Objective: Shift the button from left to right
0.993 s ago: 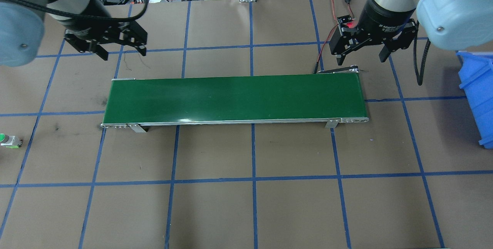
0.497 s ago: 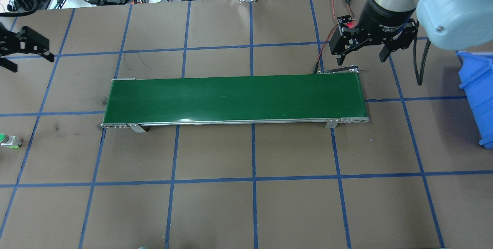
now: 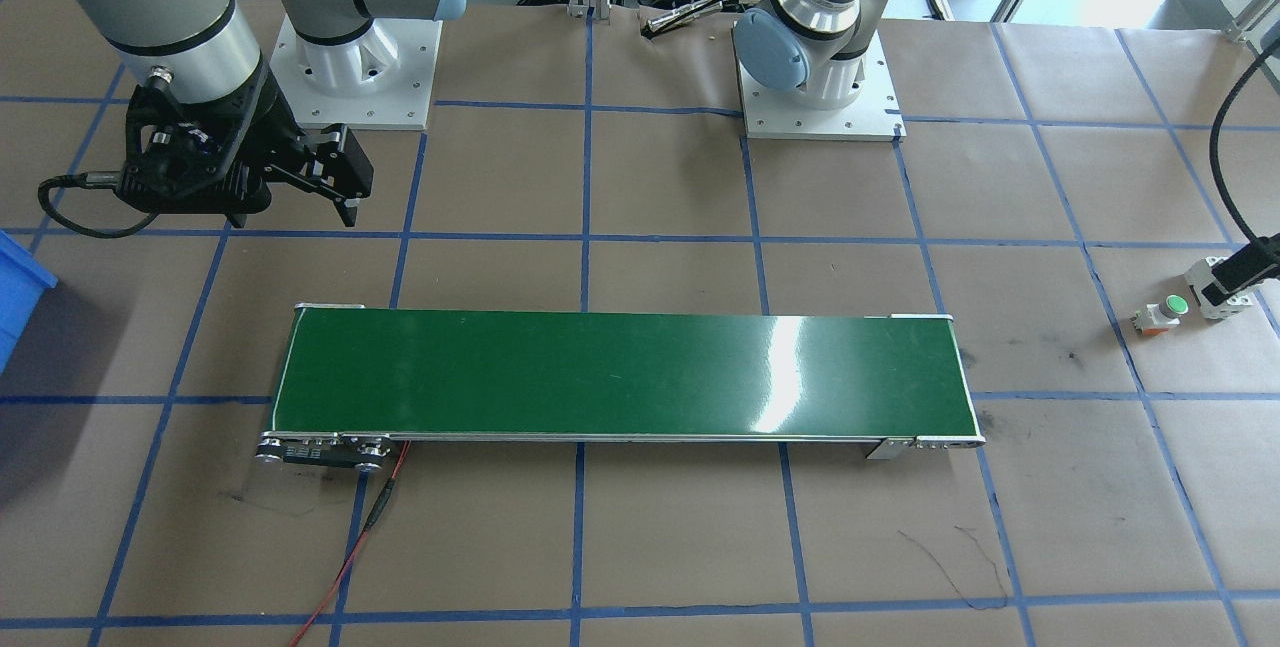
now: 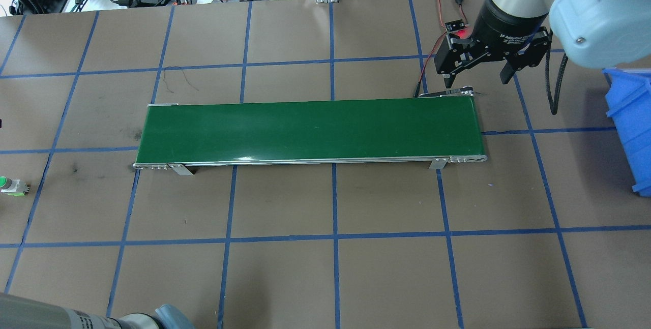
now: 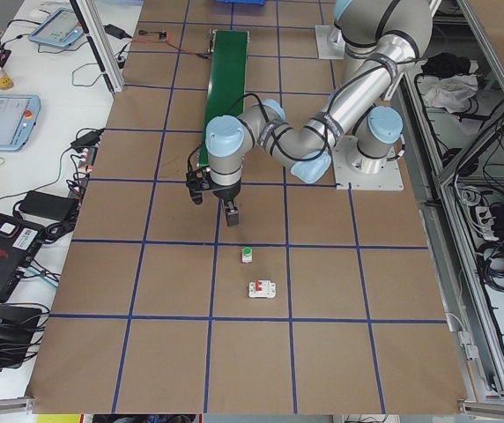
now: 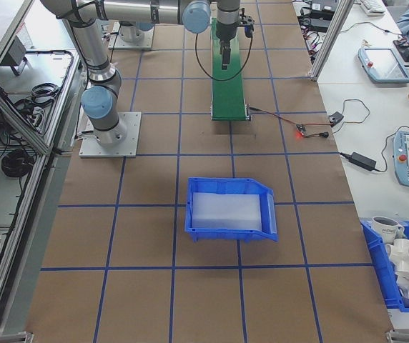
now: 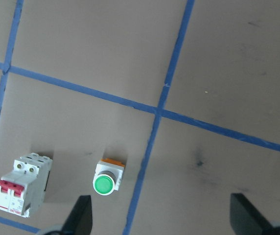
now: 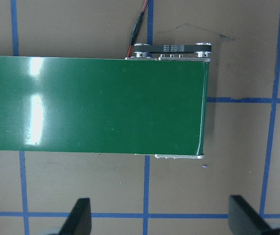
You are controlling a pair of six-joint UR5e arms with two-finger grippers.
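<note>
The button [image 7: 108, 177] lies on the bench [image 7: 218, 58], just ahead of the left hand [image 7: 159, 223] and a bit toward its left finger. It looks small, hard and light. The round green cap may be slippery, so the flat white sides are the best place to hold. The left hand's fingers are wide apart and hold nothing. A circuit breaker [image 7: 21, 184] sits near the button, so room is tight there. The other side is bare. The right hand [image 4: 475, 72], fingers apart and holding nothing, hangs over the far end of the green conveyor belt [image 4: 310, 130].
</note>
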